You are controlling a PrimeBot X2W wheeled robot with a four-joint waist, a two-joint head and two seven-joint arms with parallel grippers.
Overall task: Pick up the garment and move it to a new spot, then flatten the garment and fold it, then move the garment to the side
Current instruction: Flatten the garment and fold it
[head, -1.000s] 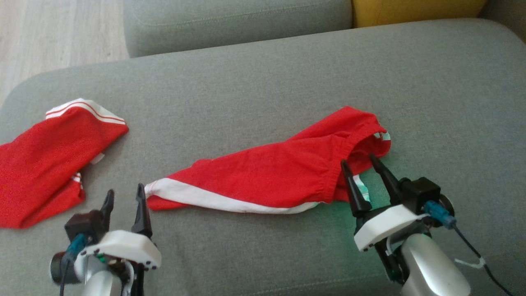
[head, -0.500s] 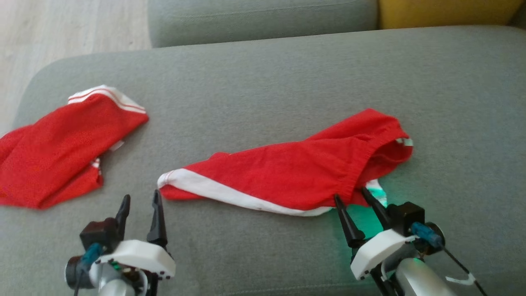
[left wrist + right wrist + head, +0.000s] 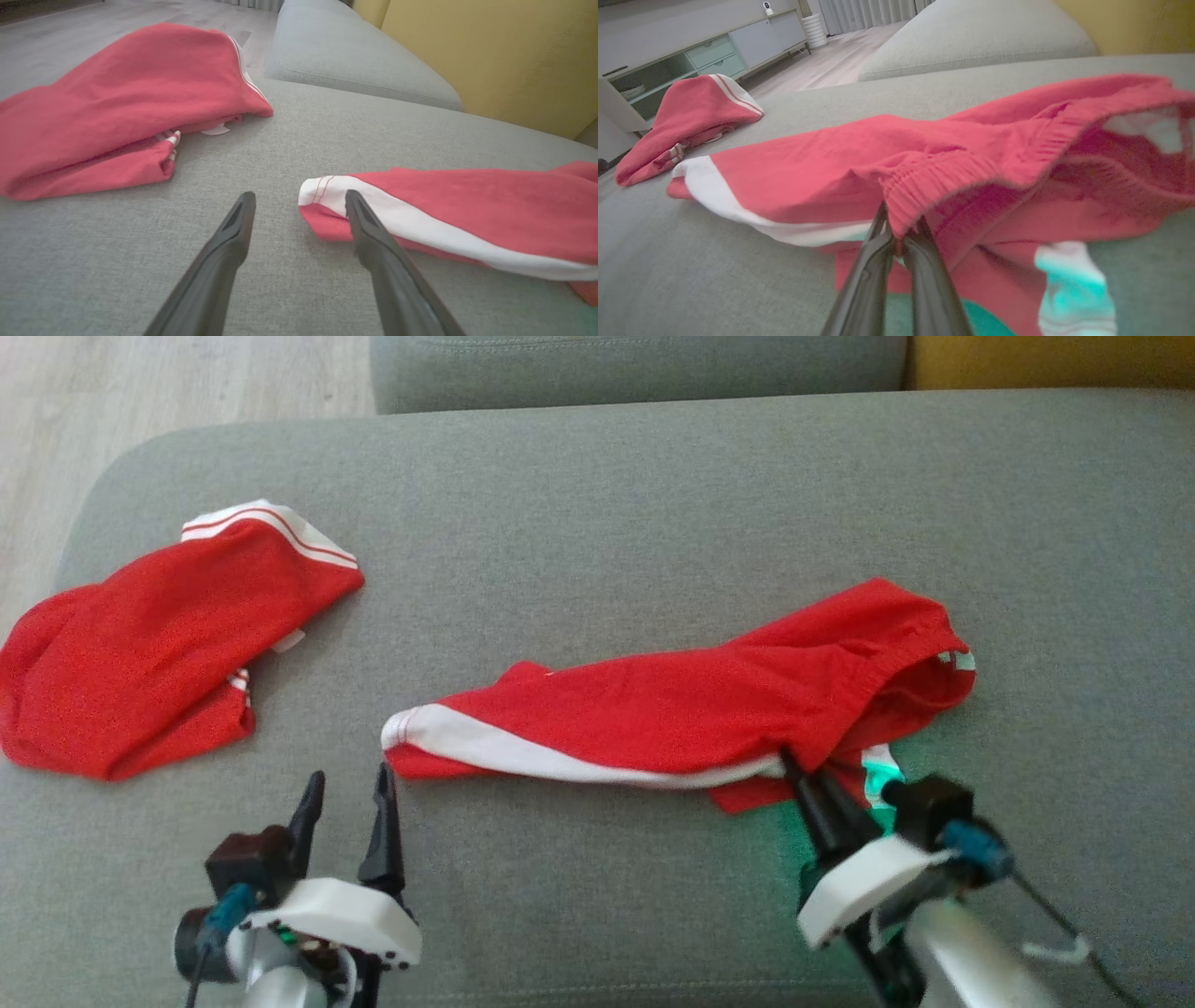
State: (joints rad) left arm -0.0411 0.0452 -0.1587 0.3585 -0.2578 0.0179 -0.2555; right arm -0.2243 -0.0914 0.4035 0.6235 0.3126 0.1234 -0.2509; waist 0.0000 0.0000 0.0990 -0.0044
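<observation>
**Right pincer [image 3: 798,767] holds the waistband**

It is closed on the elastic edge of the red shorts [image 3: 672,709]; they lie crumpled on the grey sofa cushion [image 3: 597,523]. The left pincer [image 3: 350,773] is open beside the white hem. Moving, flattening and folding remain.

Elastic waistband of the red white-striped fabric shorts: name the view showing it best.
Right wrist view: the gathered elastic waistband is close up, pinched by the right end effector. The head view shows it smaller, from above; the left wrist view shows the shorts' striped hem.
</observation>
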